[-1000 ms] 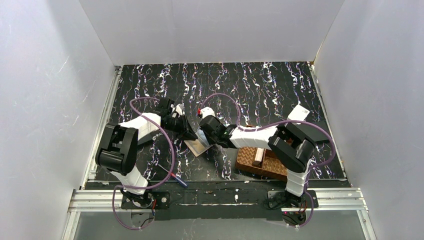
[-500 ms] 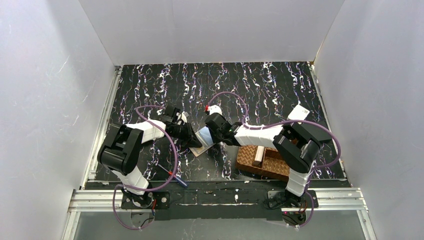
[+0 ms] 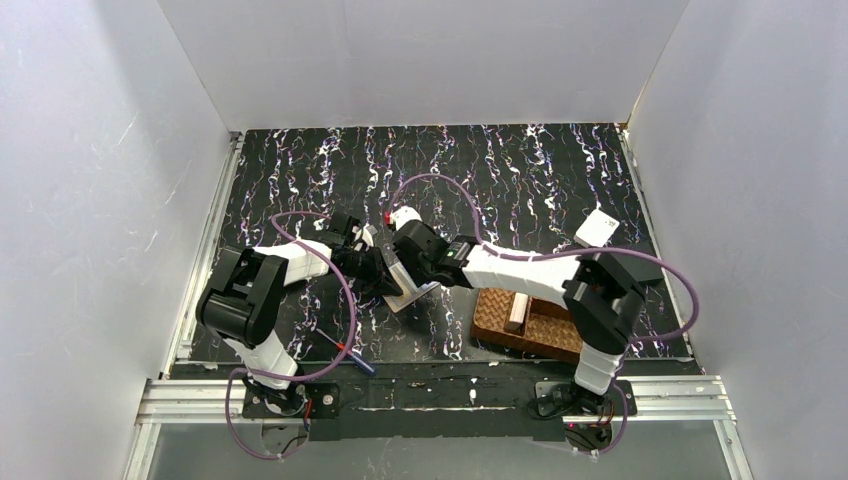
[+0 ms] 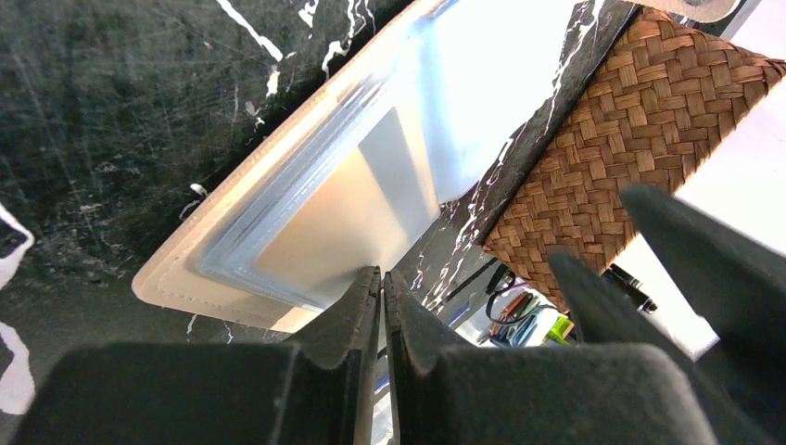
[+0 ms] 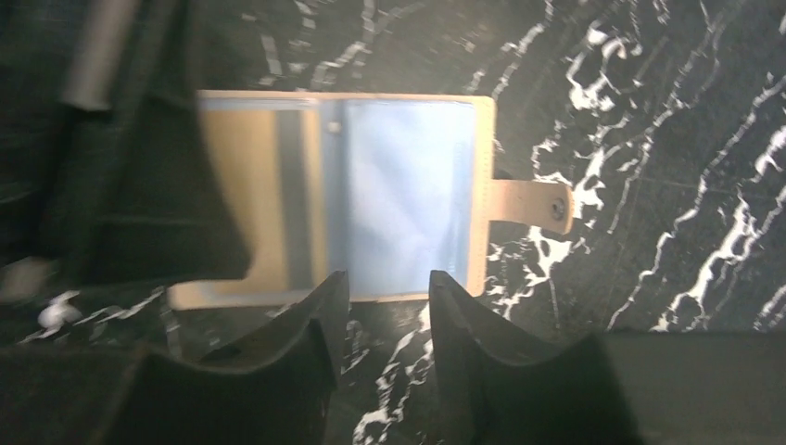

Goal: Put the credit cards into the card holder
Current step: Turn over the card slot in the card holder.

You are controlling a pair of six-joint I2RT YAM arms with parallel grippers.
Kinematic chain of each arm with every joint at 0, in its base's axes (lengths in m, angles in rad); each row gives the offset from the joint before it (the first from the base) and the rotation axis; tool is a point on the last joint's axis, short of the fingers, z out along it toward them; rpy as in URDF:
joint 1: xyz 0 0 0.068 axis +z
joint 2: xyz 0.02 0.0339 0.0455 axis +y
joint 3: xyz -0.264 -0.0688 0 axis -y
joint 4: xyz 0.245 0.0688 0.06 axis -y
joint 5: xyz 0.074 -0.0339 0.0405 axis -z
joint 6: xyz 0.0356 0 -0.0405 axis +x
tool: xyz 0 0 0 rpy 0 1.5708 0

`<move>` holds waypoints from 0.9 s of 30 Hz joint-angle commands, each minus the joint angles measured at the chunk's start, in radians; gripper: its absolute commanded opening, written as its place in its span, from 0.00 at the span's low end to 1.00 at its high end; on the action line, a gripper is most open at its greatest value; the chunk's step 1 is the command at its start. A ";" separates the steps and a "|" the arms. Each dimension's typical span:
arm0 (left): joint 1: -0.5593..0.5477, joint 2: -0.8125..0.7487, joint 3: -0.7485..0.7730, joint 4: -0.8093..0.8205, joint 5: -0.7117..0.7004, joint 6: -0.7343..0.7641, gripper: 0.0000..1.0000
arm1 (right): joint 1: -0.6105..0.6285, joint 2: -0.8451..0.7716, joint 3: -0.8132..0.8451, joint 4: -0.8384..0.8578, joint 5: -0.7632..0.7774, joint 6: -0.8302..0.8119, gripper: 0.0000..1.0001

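Observation:
The card holder [image 3: 412,293] lies open on the marbled table, tan-edged, with clear sleeves [image 5: 403,190] and a snap tab [image 5: 533,204]. A tan credit card [image 4: 366,209] shows inside a sleeve. My left gripper [image 4: 380,273] reaches in from the left, and its jaws are pinched on the edge of a sleeve. My right gripper [image 5: 389,278] hovers over the holder's other edge, open, with only table between its fingers. Both grippers meet at the holder in the top view, left gripper [image 3: 383,283] and right gripper [image 3: 408,272]. A whitish card [image 3: 598,228] lies far right.
A brown woven basket [image 3: 545,330] sits by the right arm's base, with a pale block [image 3: 517,312] in it. A blue-and-red-handled screwdriver [image 3: 352,357] lies near the front edge at left. White walls close in the table on three sides.
The right gripper's jaws have come open and it has risen a little. The left gripper has moved in to the holder's edge and closed. The holder now lies flatter.

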 commanded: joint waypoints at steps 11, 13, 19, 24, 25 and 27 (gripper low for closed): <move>-0.004 0.044 -0.025 -0.061 -0.089 0.049 0.05 | -0.202 0.029 -0.118 0.417 -0.735 0.192 0.25; -0.005 0.044 -0.025 -0.070 -0.101 0.052 0.03 | -0.233 0.045 -0.148 0.451 -0.756 0.194 0.22; -0.005 0.051 -0.031 -0.083 -0.114 0.054 0.00 | -0.279 0.135 -0.152 0.387 -0.740 0.132 0.18; -0.001 0.044 -0.030 -0.112 -0.140 0.067 0.00 | -0.281 0.137 -0.141 0.235 -0.509 0.069 0.18; 0.003 0.041 -0.030 -0.118 -0.145 0.071 0.00 | -0.281 0.135 -0.136 0.203 -0.429 0.057 0.18; 0.009 0.035 -0.030 -0.134 -0.159 0.080 0.00 | -0.281 0.132 -0.128 0.148 -0.337 0.037 0.18</move>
